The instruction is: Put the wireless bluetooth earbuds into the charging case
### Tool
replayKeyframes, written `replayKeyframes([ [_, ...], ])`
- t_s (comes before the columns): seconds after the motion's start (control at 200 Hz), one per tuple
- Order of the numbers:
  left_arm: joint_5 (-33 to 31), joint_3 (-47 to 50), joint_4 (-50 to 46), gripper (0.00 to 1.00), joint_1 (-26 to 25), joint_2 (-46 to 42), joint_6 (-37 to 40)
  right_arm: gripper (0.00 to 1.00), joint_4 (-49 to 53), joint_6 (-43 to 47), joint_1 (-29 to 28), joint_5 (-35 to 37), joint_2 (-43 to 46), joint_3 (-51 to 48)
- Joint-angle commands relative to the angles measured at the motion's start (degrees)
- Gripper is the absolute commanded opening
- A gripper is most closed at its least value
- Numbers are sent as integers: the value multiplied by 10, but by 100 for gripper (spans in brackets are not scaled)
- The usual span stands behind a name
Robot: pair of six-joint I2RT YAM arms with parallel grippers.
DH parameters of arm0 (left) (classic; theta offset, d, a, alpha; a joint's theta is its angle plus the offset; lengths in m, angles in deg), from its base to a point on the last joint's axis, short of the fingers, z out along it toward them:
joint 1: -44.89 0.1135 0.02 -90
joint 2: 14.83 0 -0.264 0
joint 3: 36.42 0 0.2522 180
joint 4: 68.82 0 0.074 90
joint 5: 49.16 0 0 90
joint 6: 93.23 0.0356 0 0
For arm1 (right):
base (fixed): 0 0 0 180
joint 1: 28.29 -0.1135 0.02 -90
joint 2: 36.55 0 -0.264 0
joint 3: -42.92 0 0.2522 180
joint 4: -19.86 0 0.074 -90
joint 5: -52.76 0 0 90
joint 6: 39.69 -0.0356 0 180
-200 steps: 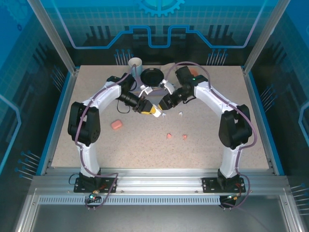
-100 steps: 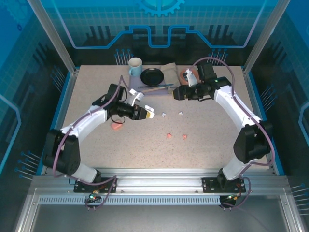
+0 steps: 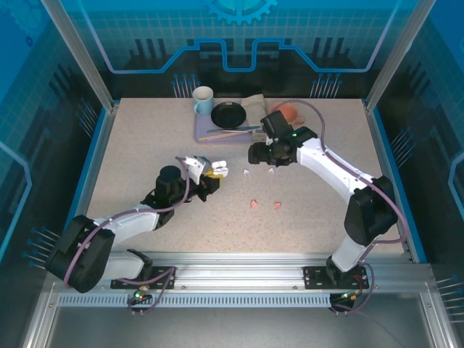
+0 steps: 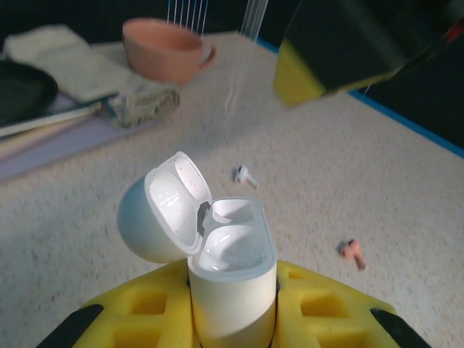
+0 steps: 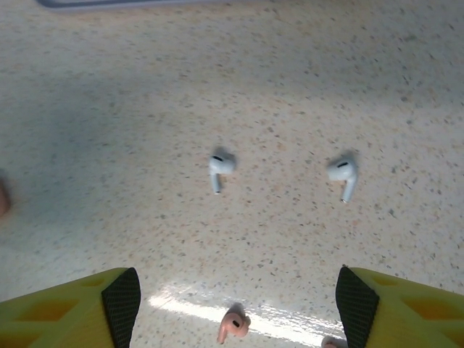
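Observation:
The white charging case [image 4: 232, 286] stands upright with its lid [image 4: 161, 210] flipped open and both wells empty. My left gripper [image 4: 232, 322] is shut on its body; the case [image 3: 216, 170] sits at mid-table in the top view. Two white earbuds [image 5: 220, 167] [image 5: 342, 175] lie on the table under my right gripper [image 5: 238, 303], which hovers open with nothing between its fingers. Two salmon-pink earbuds [image 3: 254, 204] [image 3: 278, 205] lie nearer the front. One white earbud [image 4: 245, 174] and one pink earbud [image 4: 353, 251] lie beyond the case. My right gripper [image 3: 255, 154] hangs just right of the case.
At the back stand a pale blue mug [image 3: 203, 99], a black plate [image 3: 228, 114] on a lilac mat [image 3: 210, 133] with a thin utensil, a folded cloth [image 3: 255, 107] and a pink mug [image 3: 288, 111]. Blue walls ring the speckled table [image 3: 145, 138].
My left arm has drawn back toward the front left, carrying the case. My right gripper swung out to the back right, then returned over the white earbuds and opened wider.

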Motion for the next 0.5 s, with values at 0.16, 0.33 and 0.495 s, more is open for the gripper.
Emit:
replayKeyframes([
  [0.16, 27, 21, 222, 0, -30, 33, 23, 75, -12, -86, -9, 18, -74, 16],
  [0.33, -6, 60, 292, 0, -45, 35, 42, 75, -19, -107, -6, -13, -120, 47],
  [0.495, -93, 76, 257, 0, -84, -22, 135, 75, 1, -102, -7, -29, -175, 102],
])
